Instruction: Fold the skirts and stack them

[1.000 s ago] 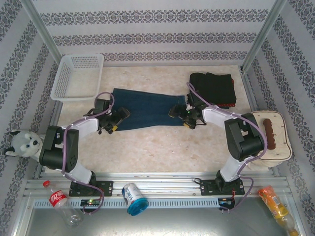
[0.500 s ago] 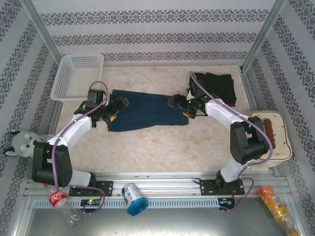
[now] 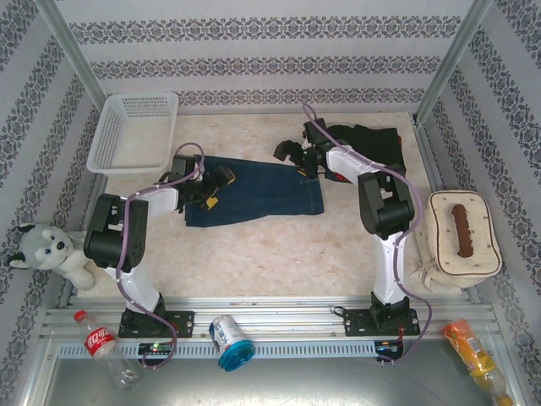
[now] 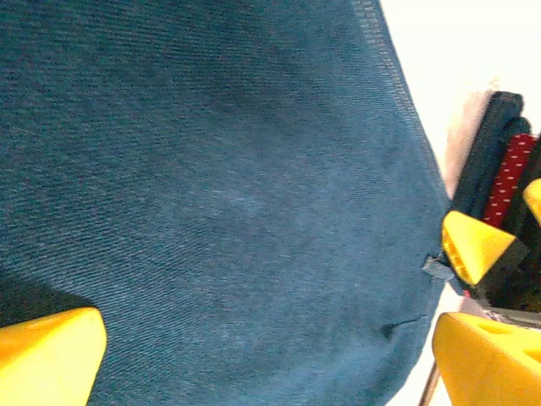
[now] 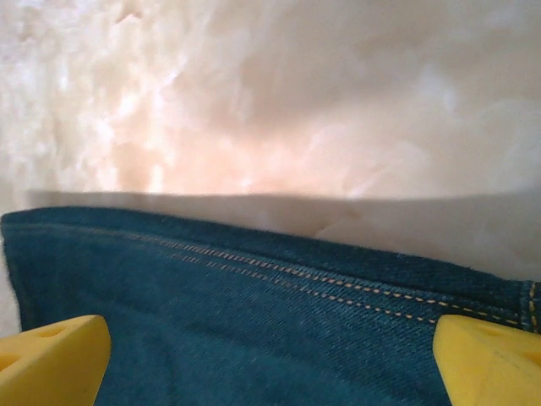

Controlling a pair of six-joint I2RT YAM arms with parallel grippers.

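Note:
A dark blue denim skirt (image 3: 258,190) lies flat mid-table, and its cloth (image 4: 220,169) takes up most of the left wrist view. My left gripper (image 3: 217,188) hovers open over the skirt's left part, nothing between its yellow fingertips (image 4: 51,355). Open too, my right gripper (image 3: 292,157) hangs at the skirt's far stitched edge (image 5: 338,288), with bare table beyond. At the back right sits a folded stack of skirts (image 3: 372,150), black on top. Red polka-dot cloth (image 4: 511,169) shows in the stack's side.
A white mesh basket (image 3: 135,131) stands at the back left. A plush husky (image 3: 46,249) sits off the left edge, a beige cushion (image 3: 461,233) off the right. A bottle (image 3: 101,347), a can (image 3: 228,338) and an orange packet (image 3: 473,347) lie by the front rail.
Both grippers moved away from the near side. The right one went from the skirt's right edge to its far edge; the left one shifted further over the cloth. The skirt lies about the same.

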